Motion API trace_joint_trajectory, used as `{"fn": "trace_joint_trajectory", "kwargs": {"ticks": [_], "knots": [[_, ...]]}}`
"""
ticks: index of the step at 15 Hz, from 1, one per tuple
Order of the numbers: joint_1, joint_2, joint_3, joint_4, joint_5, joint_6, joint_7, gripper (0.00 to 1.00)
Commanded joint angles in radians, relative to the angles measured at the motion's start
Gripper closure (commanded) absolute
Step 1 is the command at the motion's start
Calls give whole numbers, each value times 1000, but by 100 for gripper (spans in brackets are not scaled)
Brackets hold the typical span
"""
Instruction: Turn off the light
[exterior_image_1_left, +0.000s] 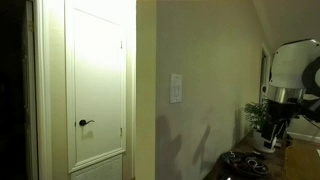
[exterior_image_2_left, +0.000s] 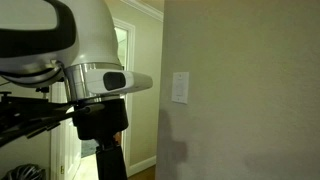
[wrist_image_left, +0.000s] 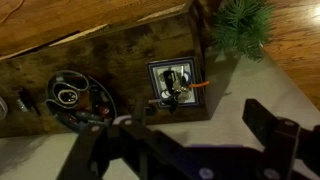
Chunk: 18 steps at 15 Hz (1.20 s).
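The light switch (exterior_image_1_left: 177, 88) is a small white upright plate on the beige wall, right of the door; it also shows in an exterior view (exterior_image_2_left: 180, 87). No lamp is in view. My arm (exterior_image_1_left: 295, 70) is at the far right, well away from the switch, with the gripper pointing down over a dark table. In the wrist view my gripper (wrist_image_left: 190, 142) is open and empty, its dark fingers spread wide above the table top. The switch is not in the wrist view.
A white door (exterior_image_1_left: 98, 80) with a black lever (exterior_image_1_left: 86, 123) stands left of the switch. Below the gripper are a dark wooden table top with a small square tray holding keys, a round black object (wrist_image_left: 68, 97) and a green plant (wrist_image_left: 242, 20), also in an exterior view (exterior_image_1_left: 262, 115).
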Motion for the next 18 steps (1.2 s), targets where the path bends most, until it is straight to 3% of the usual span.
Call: {"fn": "trace_joint_trajectory", "kwargs": {"ticks": [1,7,18], "knots": [[11,0,-10,2,-6,-4,4,0],[23,-1,-7,4,-2,0,-7,0],[195,63,-7,162,102,61,-147,0]]}}
